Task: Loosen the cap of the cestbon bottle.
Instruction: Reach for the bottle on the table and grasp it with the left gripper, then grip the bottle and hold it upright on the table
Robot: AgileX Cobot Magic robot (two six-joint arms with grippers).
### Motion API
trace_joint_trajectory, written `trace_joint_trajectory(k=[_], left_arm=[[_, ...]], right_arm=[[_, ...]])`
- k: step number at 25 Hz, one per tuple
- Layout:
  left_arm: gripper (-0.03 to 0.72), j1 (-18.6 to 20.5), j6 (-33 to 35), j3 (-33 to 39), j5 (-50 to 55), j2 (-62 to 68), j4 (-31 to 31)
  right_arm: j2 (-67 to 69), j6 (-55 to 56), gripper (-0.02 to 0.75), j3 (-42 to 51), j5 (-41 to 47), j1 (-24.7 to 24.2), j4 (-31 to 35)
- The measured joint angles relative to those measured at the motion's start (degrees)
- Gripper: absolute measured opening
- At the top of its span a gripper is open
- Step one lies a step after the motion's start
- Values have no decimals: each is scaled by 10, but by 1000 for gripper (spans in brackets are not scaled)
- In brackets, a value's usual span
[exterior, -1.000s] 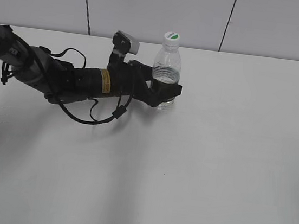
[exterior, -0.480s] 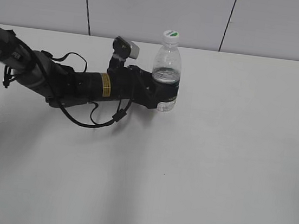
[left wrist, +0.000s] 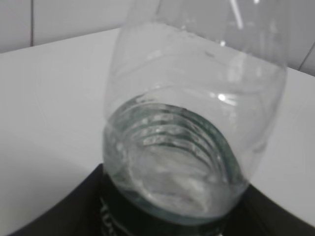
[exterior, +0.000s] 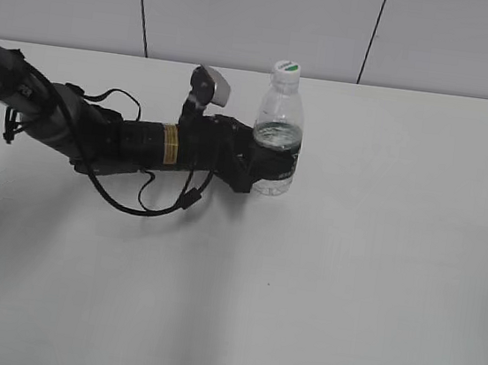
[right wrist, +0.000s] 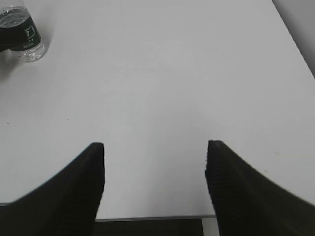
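The cestbon bottle stands upright on the white table, clear and ribbed, with a dark green label band low on its body. Its white cap with a green mark sits on top. My left gripper reaches in from the left and is shut on the bottle at the label. The bottle fills the left wrist view. It also shows at the far top left of the right wrist view. My right gripper is open and empty over the table's near edge, out of the exterior view.
The left arm and its cable lie low across the table's left half. A grey panelled wall runs behind the table. The table's edge shows just below the right fingers.
The left gripper has closed onto the bottle and moved it slightly right and toward the front. The arm has shifted with it.
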Motion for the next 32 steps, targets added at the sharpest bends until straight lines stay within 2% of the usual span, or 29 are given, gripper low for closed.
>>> trace_joint_trajectory(k=[13,15,18,24,32], left_arm=[[384,8,-43,1,-105,-90,242],[383,13,-52,6,-110,-96,264],[383,25,-51,45,-108,-107,265],[382,34,10,138,-104,-128,176],[382,6,59,149,-106,-113,113]], right_arm=[[0,0,498,0,0,0,0],[0,0,498,0,0,0,0],[0,0,498,0,0,0,0],[0,0,498,0,0,0,0],[0,0,498,0,0,0,0]])
